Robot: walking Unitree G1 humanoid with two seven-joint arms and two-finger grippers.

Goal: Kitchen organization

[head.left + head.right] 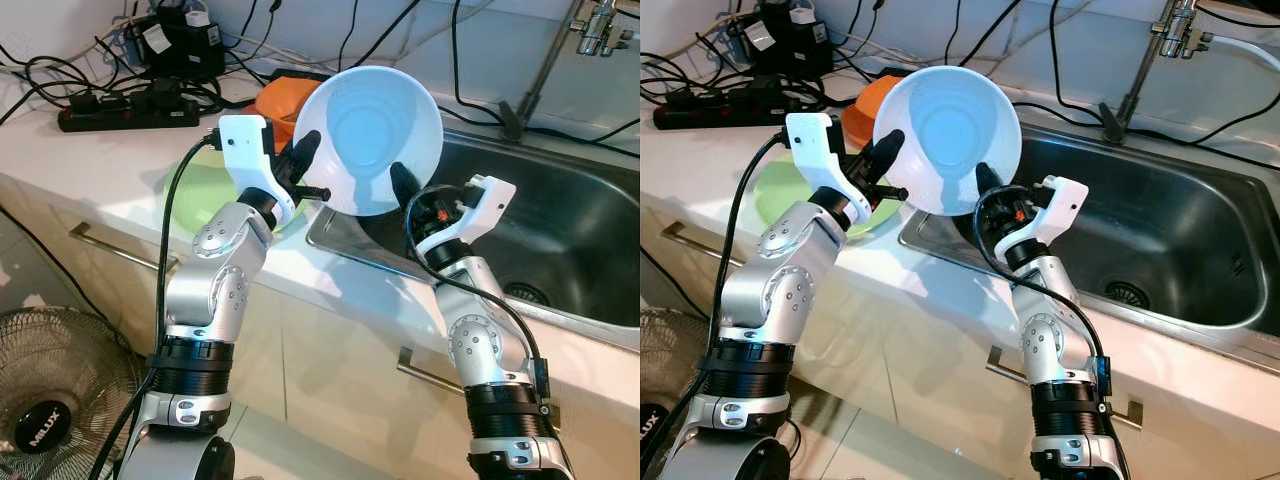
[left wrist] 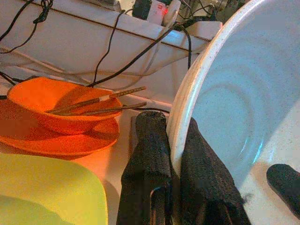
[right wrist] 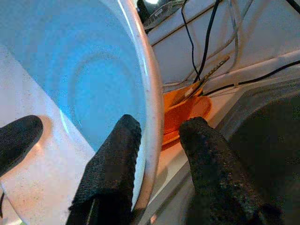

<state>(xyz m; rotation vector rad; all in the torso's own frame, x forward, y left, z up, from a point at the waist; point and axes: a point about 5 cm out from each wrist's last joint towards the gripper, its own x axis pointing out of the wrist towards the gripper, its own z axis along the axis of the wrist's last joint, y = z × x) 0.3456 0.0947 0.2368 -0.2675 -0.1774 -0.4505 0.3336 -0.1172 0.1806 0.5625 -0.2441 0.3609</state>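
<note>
A: Kitchen counter (image 1: 120, 165), white, with a steel sink (image 1: 560, 240) set into it at the right. Items, left to right?

B: Item one: black power strip (image 1: 130, 115) and tangled cables, at the back left. Item two: green plate (image 1: 205, 185) on the counter, partly behind the left arm. Item three: orange bowl (image 2: 61, 105) with chopsticks (image 2: 101, 104) lying across it, standing on an orange plate (image 2: 61, 140), behind the green one. Item four: white bowl (image 1: 372, 140), held up off the counter, tilted with its hollow toward the camera, above the sink's near left corner. Item five: tap (image 1: 600, 30), at the back right.

A: Grippers?

B: Left gripper (image 2: 174, 154): clamped on the white bowl's left rim, one finger inside and one outside. Right gripper (image 3: 157, 140): straddling the lower right rim, one finger against the inside; the outer finger stands a little off the wall, so that grasp looks looser.

A: Step in hand?

B: Judged: a two-handed carry or handover of the white bowl, between the dish stack and the sink. Destination cannot be told.

A: Next move calls for?

B: One gripper to firm its hold before the other lets go; the bowl kept from tipping, then lowered level and clear of the chopsticks
</note>
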